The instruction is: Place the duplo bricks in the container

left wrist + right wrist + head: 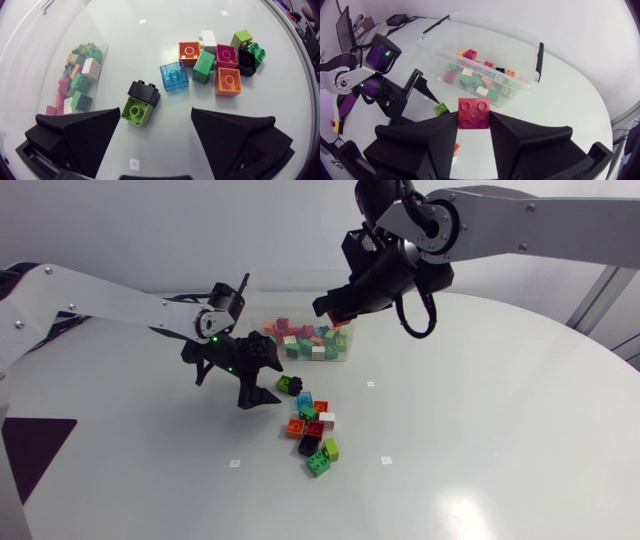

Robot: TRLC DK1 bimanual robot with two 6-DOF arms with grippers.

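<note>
My right gripper (335, 310) hangs in front of the clear plastic container (347, 348), shut on a red duplo brick (474, 112) that sits studs-up between its fingers (435, 140). The container (530, 75) ahead of it holds several mixed bricks. My left gripper (155, 137) is open, low over the table beside the container (50, 75). Just ahead of its fingers lies a lime-and-black brick (140, 102), untouched. Beyond that are a clear blue brick (174, 77) and a loose pile of several bricks (227, 60). The pile (312, 432) lies in front of the container.
The container has black latches (539, 57) at its ends. My left arm (380, 75) stands to the left of the right gripper, beside the container.
</note>
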